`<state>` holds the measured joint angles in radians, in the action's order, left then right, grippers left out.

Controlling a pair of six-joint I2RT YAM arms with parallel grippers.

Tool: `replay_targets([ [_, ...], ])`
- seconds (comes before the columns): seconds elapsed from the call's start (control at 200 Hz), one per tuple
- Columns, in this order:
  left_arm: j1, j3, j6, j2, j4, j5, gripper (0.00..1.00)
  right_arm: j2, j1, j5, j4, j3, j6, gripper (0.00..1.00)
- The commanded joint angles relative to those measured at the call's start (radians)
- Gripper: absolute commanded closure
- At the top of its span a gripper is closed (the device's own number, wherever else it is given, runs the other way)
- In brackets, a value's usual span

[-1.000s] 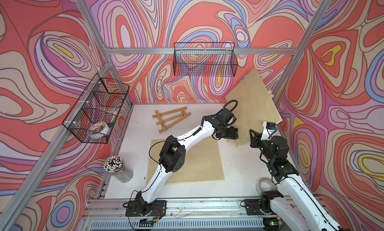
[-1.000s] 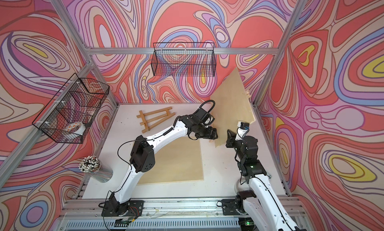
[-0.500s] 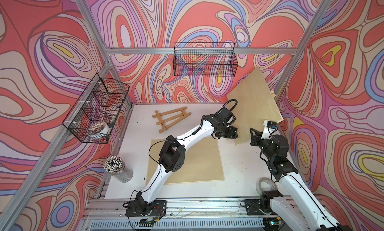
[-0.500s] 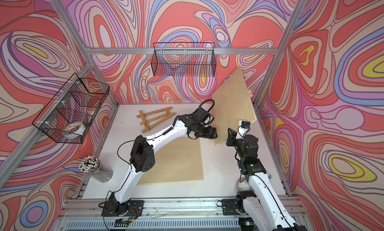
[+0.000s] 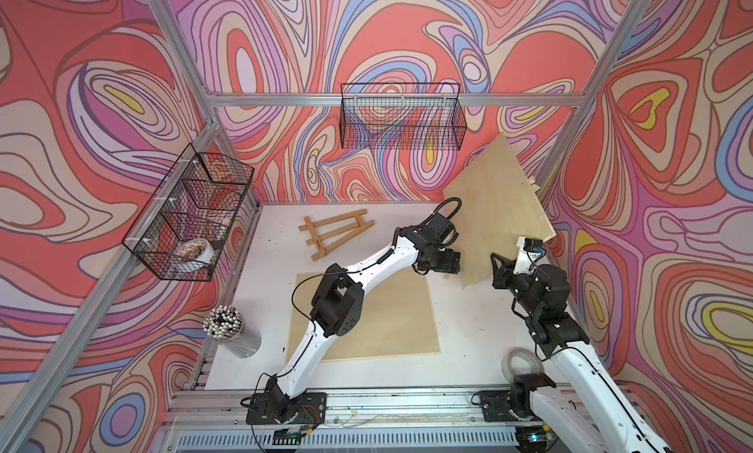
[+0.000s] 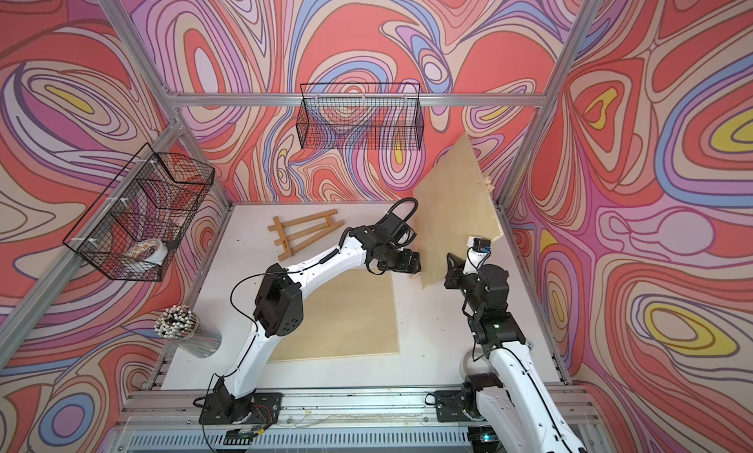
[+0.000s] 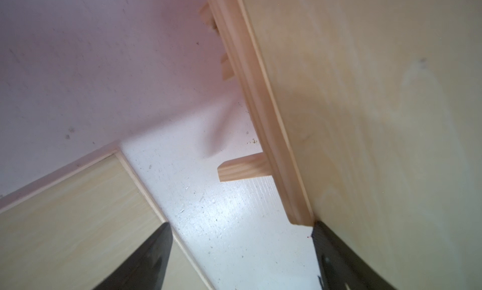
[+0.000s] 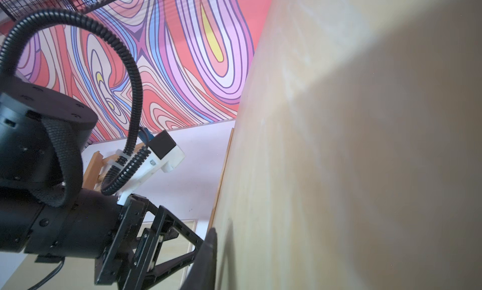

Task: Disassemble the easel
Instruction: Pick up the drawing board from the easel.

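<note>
Left wrist view shows the left end effector [image 7: 241, 226] released, spread wide with nothing between its tips but bare surface [image 7: 216, 205]. One finger [image 7: 336, 260] sits just beside the near end of the ledge [image 7: 276, 155], against the face of the board [image 7: 378, 119]; whether it touches I cannot tell. The other hangs over a flat panel [image 7: 78, 210] lying on the surface.

In both top views the easel [image 5: 533, 183] stands in the far right corner, almost wholly hidden by the board leaning on it. Only its top tip and a foot [image 5: 448, 275] show. The ledge's long axis runs from the robot toward the back wall, along the board's inner edge. The right end effector [image 5: 497, 265] looks clenched on the board's near edge: the right wrist view shows one finger flat on the face, its partner hidden behind.

The left arm is nearer the ledge. I judge the board must come off toward the middle, where the surface is open. The right wall [image 5: 611, 227] lies close behind the easel, and a wire basket [image 5: 401, 117] hangs on the back wall above. A small easel [image 5: 334, 237] lies flat, well apart.
</note>
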<state>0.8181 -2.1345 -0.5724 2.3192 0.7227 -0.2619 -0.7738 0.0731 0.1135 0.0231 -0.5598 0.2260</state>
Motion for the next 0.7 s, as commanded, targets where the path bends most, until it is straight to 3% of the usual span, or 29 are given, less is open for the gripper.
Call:
replay_targets([
  [0.0, -0.012, 0.031, -0.005, -0.054, -0.009, 0.024, 0.14, 0.029, 0.005, 0.027, -0.163, -0.096, 0.018, 1.0],
  [0.696, -0.028, 0.098, -0.011, -0.061, -0.067, 0.023, 0.14, -0.007, 0.007, 0.0, -0.147, -0.294, -0.098, 1.0],
])
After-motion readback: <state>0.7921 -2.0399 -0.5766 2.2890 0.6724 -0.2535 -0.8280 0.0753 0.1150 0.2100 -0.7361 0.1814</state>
